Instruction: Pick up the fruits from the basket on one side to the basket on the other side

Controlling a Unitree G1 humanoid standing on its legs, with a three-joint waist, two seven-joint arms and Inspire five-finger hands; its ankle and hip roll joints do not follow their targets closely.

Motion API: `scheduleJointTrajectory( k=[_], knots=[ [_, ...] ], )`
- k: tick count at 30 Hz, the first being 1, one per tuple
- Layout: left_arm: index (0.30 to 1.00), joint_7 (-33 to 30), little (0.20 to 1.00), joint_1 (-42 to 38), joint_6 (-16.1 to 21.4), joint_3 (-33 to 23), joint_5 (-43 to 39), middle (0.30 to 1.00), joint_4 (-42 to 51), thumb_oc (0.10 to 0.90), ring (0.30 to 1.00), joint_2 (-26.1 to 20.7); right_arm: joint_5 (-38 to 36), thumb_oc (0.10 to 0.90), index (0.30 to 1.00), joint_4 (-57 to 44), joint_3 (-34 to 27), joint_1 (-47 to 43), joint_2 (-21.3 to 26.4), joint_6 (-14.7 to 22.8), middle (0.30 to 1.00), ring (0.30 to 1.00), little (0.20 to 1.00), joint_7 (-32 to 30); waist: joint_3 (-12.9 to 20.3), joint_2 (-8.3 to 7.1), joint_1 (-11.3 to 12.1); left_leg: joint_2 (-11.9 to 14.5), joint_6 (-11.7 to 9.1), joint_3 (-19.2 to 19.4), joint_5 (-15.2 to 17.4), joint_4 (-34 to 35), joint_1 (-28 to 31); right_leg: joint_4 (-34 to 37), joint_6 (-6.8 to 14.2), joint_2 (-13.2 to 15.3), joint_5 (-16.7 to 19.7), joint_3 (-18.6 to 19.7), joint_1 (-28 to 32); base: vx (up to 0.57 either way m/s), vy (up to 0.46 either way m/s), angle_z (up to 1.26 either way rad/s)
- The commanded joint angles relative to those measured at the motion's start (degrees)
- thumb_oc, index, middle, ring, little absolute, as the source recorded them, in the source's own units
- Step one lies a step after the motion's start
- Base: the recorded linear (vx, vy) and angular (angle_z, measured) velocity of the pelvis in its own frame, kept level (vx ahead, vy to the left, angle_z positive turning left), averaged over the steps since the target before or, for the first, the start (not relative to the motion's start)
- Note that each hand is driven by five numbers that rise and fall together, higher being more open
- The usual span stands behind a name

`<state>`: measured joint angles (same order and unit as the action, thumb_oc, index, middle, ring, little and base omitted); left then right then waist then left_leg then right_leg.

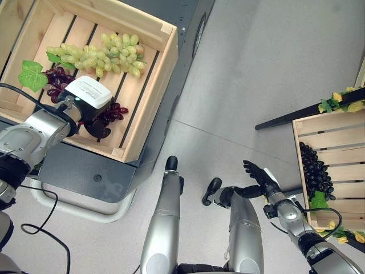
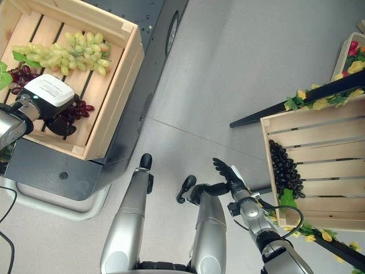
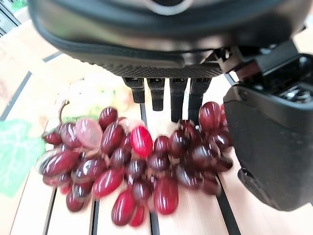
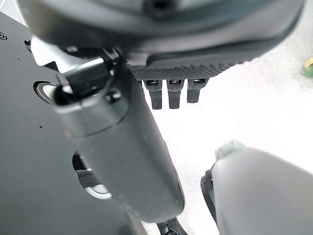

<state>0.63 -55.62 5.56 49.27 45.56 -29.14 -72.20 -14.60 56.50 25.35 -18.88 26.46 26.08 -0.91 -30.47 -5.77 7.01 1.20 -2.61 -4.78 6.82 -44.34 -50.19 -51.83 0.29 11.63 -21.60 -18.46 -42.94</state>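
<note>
A left wooden crate (image 1: 153, 100) holds a bunch of green grapes (image 1: 101, 55) and a bunch of red grapes (image 3: 137, 166) with a green leaf (image 1: 31, 74). My left hand (image 1: 96, 124) is down in this crate, right over the red grapes (image 1: 116, 111). Its fingers (image 3: 178, 102) are straight and its thumb (image 3: 268, 142) stands beside the bunch, so the hand is open. A second wooden crate (image 1: 336, 137) at the right holds black grapes (image 1: 317, 171). My right hand (image 1: 258, 172) hangs open above the floor to the left of that crate, holding nothing.
The left crate rests on a dark cart (image 1: 85, 171) with a white tube frame. A black bar (image 1: 296, 114) trimmed with yellow flowers and leaves runs behind the right crate. Grey floor (image 1: 256, 68) lies between the two crates.
</note>
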Motion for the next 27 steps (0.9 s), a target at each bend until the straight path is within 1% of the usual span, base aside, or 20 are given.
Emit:
scheduleJointTrajectory(
  k=[1, 6, 7, 10, 13, 14, 15, 16, 17, 19, 23, 27],
  knots=[
    [0.900, 4.6, 0.900, -2.2, -12.1, -1.5, 7.5, 0.900, -6.5, 0.800, 0.900, -5.5, -4.5, 0.800, 0.900, -0.8, -3.2, 3.2, 3.7, 4.9, 0.900, 0.900, 0.900, 1.1, 0.7, 0.17, 0.4, -1.1, 4.3, 4.6, 4.2, 2.8, 4.0, 3.9, -0.9, -3.2, 5.4, -0.5, 3.2, 0.00, 0.000, 0.00],
    [0.900, 6.7, 0.900, -3.2, -16.3, -1.1, 12.8, 0.900, -9.8, 0.800, 0.900, -3.7, -5.4, 0.800, 0.900, 0.1, -2.8, 3.0, 2.7, 5.7, 0.900, 0.900, 0.900, 1.0, 0.7, -0.33, 0.5, -1.2, 4.4, 4.2, 4.2, 3.0, 3.6, 4.1, -0.8, -3.1, 5.7, -0.9, 2.9, 0.00, -0.013, 0.04],
    [0.900, 7.0, 0.900, -3.1, -16.5, -1.2, 13.2, 0.900, -10.0, 0.800, 0.900, -3.5, -5.4, 0.800, 0.900, 0.1, -2.8, 3.0, 2.6, 5.8, 0.900, 0.900, 0.900, 1.0, 0.7, -0.35, 0.5, -1.2, 4.4, 4.2, 4.2, 3.0, 3.6, 4.1, -0.8, -3.1, 5.7, -0.9, 2.9, 0.00, 0.000, 0.00],
    [0.900, 9.1, 0.900, -2.3, -19.8, -2.1, 14.7, 0.900, -10.5, 0.800, 0.900, -2.9, -5.2, 0.800, 0.900, -0.3, -2.7, 3.0, 2.1, 5.7, 0.900, 0.900, 0.900, 0.6, 0.7, -0.59, 0.6, -1.2, 4.4, 4.2, 4.1, 3.7, 4.0, 4.7, -0.7, -3.2, 6.0, -1.1, 3.2, 0.00, -0.004, -0.01],
    [0.900, 9.9, 0.900, -1.7, -21.8, -2.9, 15.4, 0.900, -12.6, 0.800, 0.900, -1.5, -5.5, 0.800, 0.900, -0.8, -2.4, 2.7, 1.8, 5.4, 0.900, 0.900, 0.900, -0.4, 0.7, -0.77, 0.6, -1.3, 4.5, 4.0, 4.1, 4.0, 4.2, 5.0, -0.6, -3.2, 6.1, -1.1, 3.3, 0.00, 0.000, 0.00],
    [0.507, 9.2, 0.507, -1.5, -21.4, -3.1, 15.2, 0.507, -13.2, 0.538, 0.507, -1.3, -5.5, 0.800, 0.900, -0.8, -2.4, 2.6, 1.8, 5.3, 0.900, 0.900, 0.900, -0.3, 0.7, -0.81, 0.6, -1.3, 4.5, 4.0, 4.1, 4.2, 4.2, 5.2, -0.6, -3.2, 6.2, -1.1, 3.4, 0.00, 0.000, 0.00],
    [0.507, 8.4, 0.507, -0.9, -21.1, -3.6, 15.0, 0.507, -13.7, 0.538, 0.507, -0.8, -5.5, 0.800, 0.900, -0.9, -2.3, 2.5, 1.7, 5.2, 0.900, 0.900, 0.900, -0.5, 0.7, -0.89, 0.6, -1.3, 4.5, 4.0, 4.1, 4.2, 4.3, 5.2, -0.5, -3.2, 6.3, -1.2, 3.4, 0.00, 0.000, 0.00],
    [0.300, 8.2, 0.300, -0.7, -20.8, -3.9, 15.2, 0.300, -14.3, 0.400, 0.300, -0.6, -5.4, 0.800, 0.900, -0.8, -2.3, 2.5, 1.5, 5.2, 0.900, 0.900, 0.900, -0.6, 0.7, -0.98, 0.6, -1.3, 4.5, 4.0, 4.0, 4.5, 4.5, 5.5, -0.5, -3.3, 6.4, -1.2, 3.7, 0.00, 0.000, 0.00],
    [0.300, 8.2, 0.300, -0.6, -20.7, -4.0, 15.4, 0.300, -14.4, 0.400, 0.300, -0.6, -5.4, 0.800, 0.900, -0.8, -2.3, 2.5, 1.5, 5.2, 0.900, 0.900, 0.900, -0.6, 0.7, -1.01, 0.6, -1.3, 4.5, 4.0, 4.0, 4.6, 4.6, 5.6, -0.4, -3.4, 6.4, -1.2, 3.7, 0.00, 0.000, 0.00],
    [0.300, 6.9, 0.300, -0.2, -19.2, -4.5, 15.4, 0.300, -16.0, 0.400, 0.300, 0.3, -5.2, 0.800, 0.900, -0.9, -2.2, 2.4, 1.4, 5.0, 0.900, 0.900, 0.900, -0.8, 0.7, -1.04, 0.4, -1.2, 4.5, 4.0, 3.9, 5.2, 5.1, 6.0, -0.4, -3.4, 6.5, -1.1, 4.0, 0.00, 0.000, 0.00],
    [0.300, 4.4, 0.300, -0.6, -18.3, -4.2, 15.6, 0.300, -18.2, 0.400, 0.300, 1.2, -4.4, 0.800, 0.900, -0.4, -2.3, 2.3, 1.2, 5.2, 0.900, 0.900, 0.900, -1.4, 0.7, -0.78, 0.1, -1.3, 4.6, 4.1, 3.9, 5.8, 5.7, 6.4, -0.4, -3.4, 6.6, -0.8, 4.2, 0.00, 0.000, 0.00],
    [0.300, -0.3, 0.300, -0.5, -15.8, -4.6, 14.9, 0.300, -18.5, 0.400, 0.300, 1.0, -3.9, 0.800, 0.900, -1.0, -2.2, 2.3, 1.3, 5.0, 0.900, 0.900, 0.900, -2.0, 0.7, -0.41, -0.1, -1.2, 4.5, 4.5, 3.6, 7.1, 7.0, 7.5, -0.3, -3.4, 6.9, -0.7, 5.0, 0.00, 0.000, 0.00]
  ],
)
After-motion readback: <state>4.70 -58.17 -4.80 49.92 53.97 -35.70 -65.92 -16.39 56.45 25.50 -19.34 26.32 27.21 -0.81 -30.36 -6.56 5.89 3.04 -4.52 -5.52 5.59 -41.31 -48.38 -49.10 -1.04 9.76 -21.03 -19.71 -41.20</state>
